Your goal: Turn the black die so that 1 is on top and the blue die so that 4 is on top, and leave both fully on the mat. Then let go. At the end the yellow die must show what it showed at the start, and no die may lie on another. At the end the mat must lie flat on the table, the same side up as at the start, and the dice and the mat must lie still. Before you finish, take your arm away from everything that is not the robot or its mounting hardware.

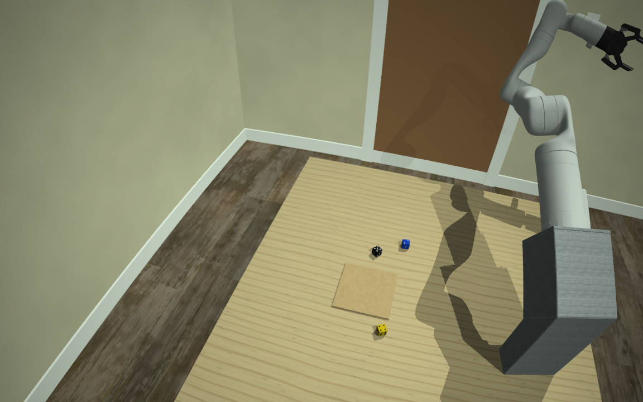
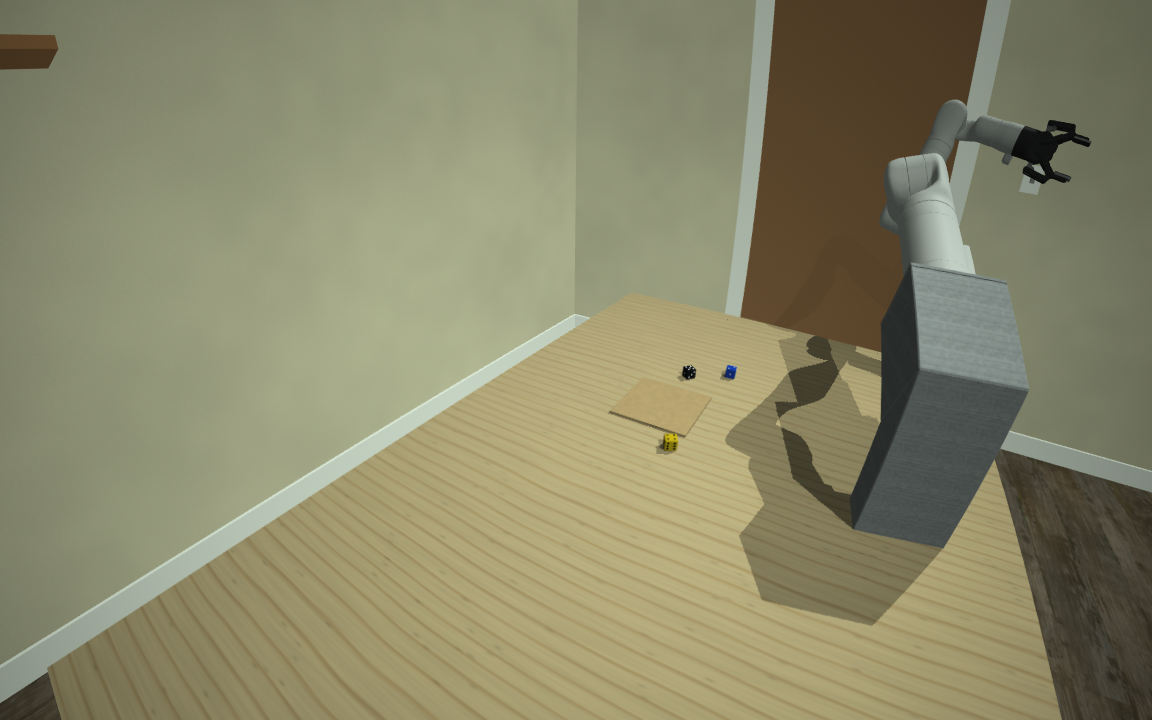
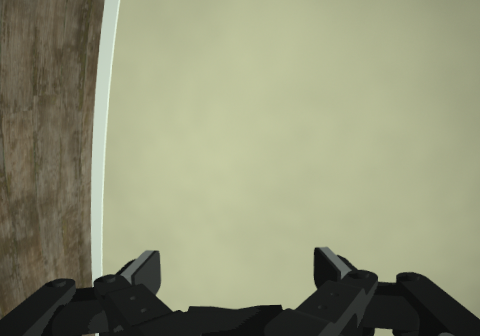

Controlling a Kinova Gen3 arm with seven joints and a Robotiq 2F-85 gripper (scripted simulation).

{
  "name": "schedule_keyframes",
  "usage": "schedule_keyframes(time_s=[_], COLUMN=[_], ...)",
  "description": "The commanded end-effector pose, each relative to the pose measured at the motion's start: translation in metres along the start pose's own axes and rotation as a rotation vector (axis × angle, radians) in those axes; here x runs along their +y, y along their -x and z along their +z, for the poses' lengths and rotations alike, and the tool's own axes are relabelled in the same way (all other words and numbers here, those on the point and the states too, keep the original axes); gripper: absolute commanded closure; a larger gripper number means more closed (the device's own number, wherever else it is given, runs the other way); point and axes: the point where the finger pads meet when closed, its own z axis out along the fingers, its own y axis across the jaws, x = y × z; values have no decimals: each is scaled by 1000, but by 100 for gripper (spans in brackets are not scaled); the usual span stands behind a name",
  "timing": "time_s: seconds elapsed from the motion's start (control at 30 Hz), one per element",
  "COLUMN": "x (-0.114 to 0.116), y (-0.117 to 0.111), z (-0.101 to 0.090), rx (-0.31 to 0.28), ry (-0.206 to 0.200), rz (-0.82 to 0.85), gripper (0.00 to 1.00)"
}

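Note:
The black die lies on the table just behind the mat. The blue die lies on the table to its right, also off the mat. The yellow die lies in front of the mat, with four pips on top. The top pips of the black and blue dice are too small to read surely. The square tan mat lies flat and bears nothing. My gripper is open and empty, high up at the right, far from the dice.
The wooden table carries the dice and mat. The grey pedestal of the arm stands at its right. A brown door is behind. In the wrist view, the wall fills most of the picture, beside wooden floor.

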Motion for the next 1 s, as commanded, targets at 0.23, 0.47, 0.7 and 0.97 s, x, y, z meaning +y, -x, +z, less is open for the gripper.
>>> schedule_keyframes(time_s=[0.23, 0.47, 0.7, 0.97], x=[139, 215, 281, 329], y=[63, 120, 196, 291], z=[-45, -86, -137, -199], rx=[73, 81, 56, -8], ry=[251, 426, 614, 807], rz=[106, 165, 233, 312], gripper=[0, 0, 0, 0])
